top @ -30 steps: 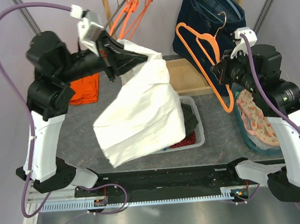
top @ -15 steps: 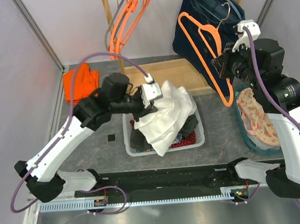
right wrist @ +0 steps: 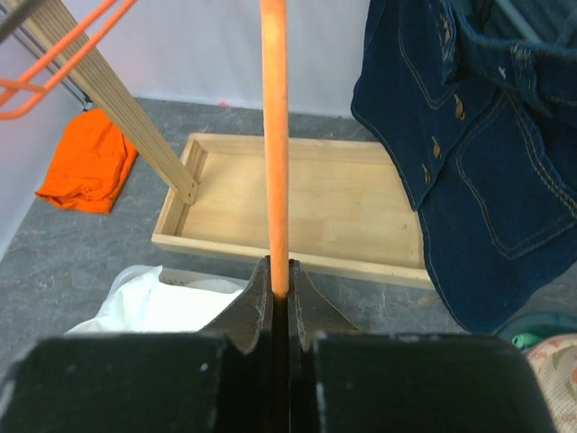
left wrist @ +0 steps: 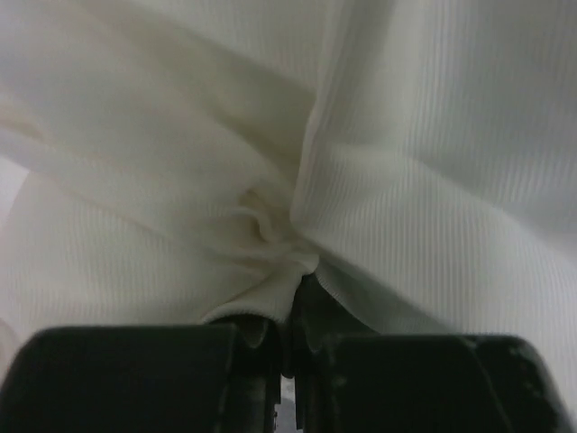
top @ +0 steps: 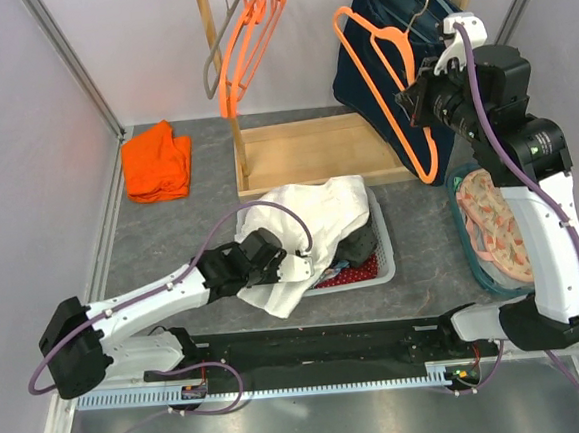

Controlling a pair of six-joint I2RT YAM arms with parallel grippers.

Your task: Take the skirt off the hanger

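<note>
We are bringing our left gripper (left wrist: pixel 290 317) down low, laying the white skirt (top: pixel 314 210) over the laundry basket (top: pixel 386 254). Our right gripper (right wrist: pixel 280 287) is lifting the orange hanger (right wrist: pixel 273 135) higher, toward the back.

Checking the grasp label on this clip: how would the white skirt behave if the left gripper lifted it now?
Probably floppy: the white skirt lies crumpled over the basket rim. Likely light for its size: its thin ribbed fabric bunches into soft folds at the left gripper pinch.
</note>
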